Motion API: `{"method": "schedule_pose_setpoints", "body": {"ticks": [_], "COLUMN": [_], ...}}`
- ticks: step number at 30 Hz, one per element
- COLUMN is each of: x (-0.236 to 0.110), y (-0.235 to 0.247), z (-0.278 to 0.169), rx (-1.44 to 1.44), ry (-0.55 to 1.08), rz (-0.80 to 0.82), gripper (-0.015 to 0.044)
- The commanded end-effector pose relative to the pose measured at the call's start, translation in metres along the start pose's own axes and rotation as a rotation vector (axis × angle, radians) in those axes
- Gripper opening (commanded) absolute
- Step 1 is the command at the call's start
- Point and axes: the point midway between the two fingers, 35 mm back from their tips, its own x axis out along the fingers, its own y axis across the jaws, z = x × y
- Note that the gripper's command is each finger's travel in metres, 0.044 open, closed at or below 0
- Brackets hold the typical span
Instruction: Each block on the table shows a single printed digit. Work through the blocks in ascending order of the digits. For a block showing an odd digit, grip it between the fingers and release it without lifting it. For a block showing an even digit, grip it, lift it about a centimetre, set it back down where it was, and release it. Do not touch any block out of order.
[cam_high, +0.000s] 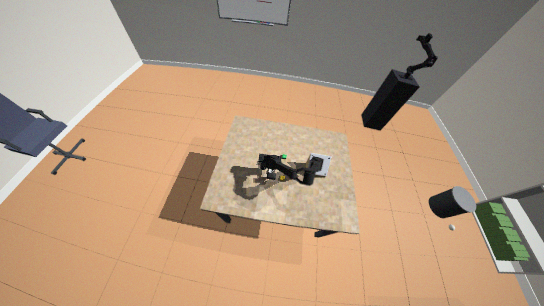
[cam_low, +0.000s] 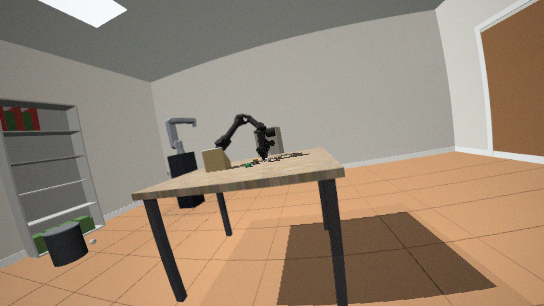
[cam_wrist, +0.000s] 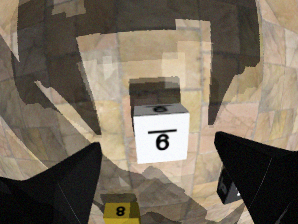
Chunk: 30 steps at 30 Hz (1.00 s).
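Note:
A white block (cam_wrist: 160, 132) stands on the table (cam_high: 300, 210) (cam_low: 280, 175). Its top shows a figure that reads as 6 with a bar above it from the wrist camera. My gripper (cam_wrist: 160, 144) (cam_high: 270, 171) (cam_low: 261, 156) is open and hangs a little above the block, one finger to each side, touching nothing. A yellow block (cam_wrist: 121, 217) (cam_high: 283, 177) with an 8 on top lies closer to the arm's base, near my left finger. A black block (cam_wrist: 228, 192) is half hidden behind my right finger. A green block (cam_high: 283, 156) lies farther back.
A tan box (cam_low: 215, 160) stands on the table by the arm's base (cam_high: 320, 164). A second arm on a black pedestal (cam_high: 389, 99) (cam_low: 182, 170), a black bin (cam_high: 451, 201) (cam_low: 65, 243), a shelf (cam_low: 45, 170) and a chair (cam_high: 30, 132) stand on the floor.

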Motion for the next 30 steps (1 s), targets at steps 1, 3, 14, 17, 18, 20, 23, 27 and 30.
{"method": "schedule_pose_setpoints", "body": {"ticks": [1,3,14,17,18,20,23,27,30], "x": [0.0014,0.0014,0.0014,0.0014,0.0014,0.0014,0.0014,0.0014,0.0014], "y": [0.0001,0.0001,0.0001,0.0001,0.0001,0.0001,0.0001,0.0001,0.0001], "z": [-0.0007,-0.0007,-0.0007,-0.0007,-0.0007,-0.0007,-0.0007,-0.0007,-0.0007], "rx": [0.008,0.008,0.008,0.008,0.008,0.008,0.008,0.008,0.008], "ry": [0.0,0.0,0.0,0.0,0.0,0.0,0.0,0.0,0.0], "rz": [0.004,0.004,0.004,0.004,0.004,0.004,0.004,0.004,0.004], "gripper": [0.0321,0.0269,0.012,0.012,0.012,0.012,0.012,0.0172,0.0251]}}
